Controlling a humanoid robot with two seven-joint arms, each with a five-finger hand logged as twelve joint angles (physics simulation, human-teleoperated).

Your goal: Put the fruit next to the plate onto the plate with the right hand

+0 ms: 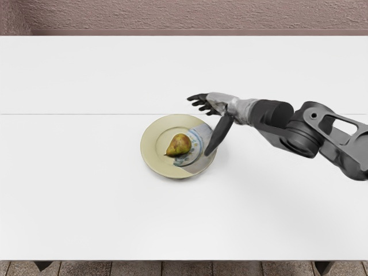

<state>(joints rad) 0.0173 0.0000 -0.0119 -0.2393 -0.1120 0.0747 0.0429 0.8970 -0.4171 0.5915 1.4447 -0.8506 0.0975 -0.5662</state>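
Pear [179, 144]: yellow-green with a brown-russet flush, narrow end toward the lower left. It lies on the pale yellow plate [154, 146], near its middle. Right hand [211, 104] hovers past the plate's far right rim, fingers spread wide, holding nothing.

a white table, a rough wall and a strip of floor

the white table [86, 201] fills nearly the whole view, its top smooth and matte, with a thin straight seam [69, 114] running across it from side to side in the upper half. behind its far edge stands a wall [172, 14] of coarse, pinkish-brown plaster, with a darker band [172, 33] along its foot. below the near edge shows a brown tiled floor [172, 269], and two dark table legs [43, 265] [322, 267] show there.
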